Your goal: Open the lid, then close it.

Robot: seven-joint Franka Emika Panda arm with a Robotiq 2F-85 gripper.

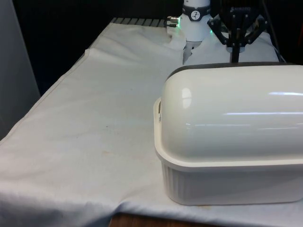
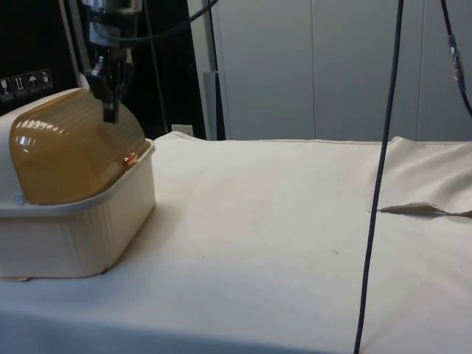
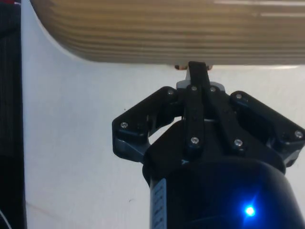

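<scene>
Side view: the bread box (image 2: 70, 199) stands on the white cloth (image 2: 280, 243) at the table's end farthest from the arm's base, its ribbed base (image 2: 81, 236) carrying a domed roll-top lid (image 2: 66, 151) that looks amber here and cream in the front view. The lid covers the whole opening, its lower edge sitting down on the base rim, so the box reads as shut. A small knob (image 2: 127, 158) shows low on the lid's front edge, on the side facing the open table.

The gripper (image 2: 110, 114) hangs past the lid's crown, on the robot's side, tips pointing down, at or just above the surface; I cannot tell whether they touch. In the wrist view the gripper (image 3: 198, 67) shows its 2 fingers pressed together as 1 narrow blade with nothing between them, so it is clenched and empty, close to the knob (image 3: 180, 67) at the lid's edge.

As a judgement, the lid being down fits either the start or the finish of the task; the pictures alone do not settle which.

The box's long axis runs across the front view (image 1: 232, 142), left to right, and its opening faces away from that camera, toward the robot.
</scene>
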